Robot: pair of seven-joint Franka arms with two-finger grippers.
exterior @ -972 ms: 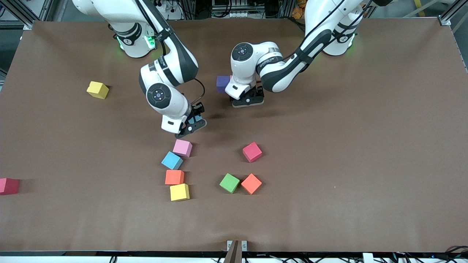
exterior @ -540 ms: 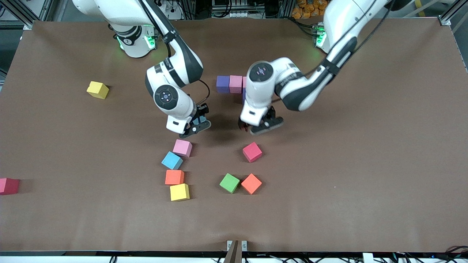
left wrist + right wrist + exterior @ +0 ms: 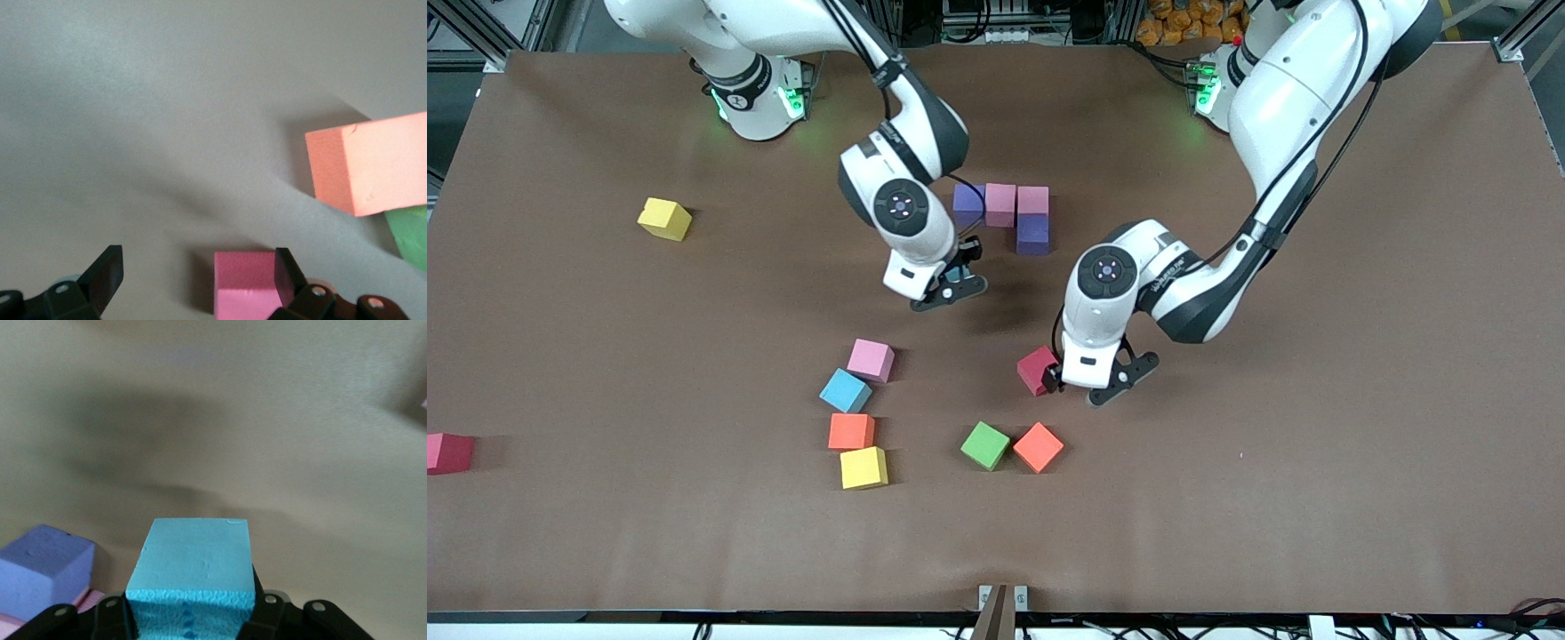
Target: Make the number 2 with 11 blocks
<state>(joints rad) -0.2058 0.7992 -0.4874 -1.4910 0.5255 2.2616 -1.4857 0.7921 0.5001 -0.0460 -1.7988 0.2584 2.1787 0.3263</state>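
Near table centre, your left gripper (image 3: 1073, 384) stood wide, one finger above red block (image 3: 1038, 369). Right gripper (image 3: 947, 289) clamped light blue block (image 3: 193, 570) above table, beside started number 2 (image 3: 1009, 215). Foam judged light, squashy; take flat opposite faces, squeeze gently.

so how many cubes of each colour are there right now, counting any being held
purple cubes: 2
pink cubes: 3
light blue cubes: 2, one held in the right gripper
orange cubes: 2
yellow cubes: 2
red cubes: 2
green cube: 1
total: 14
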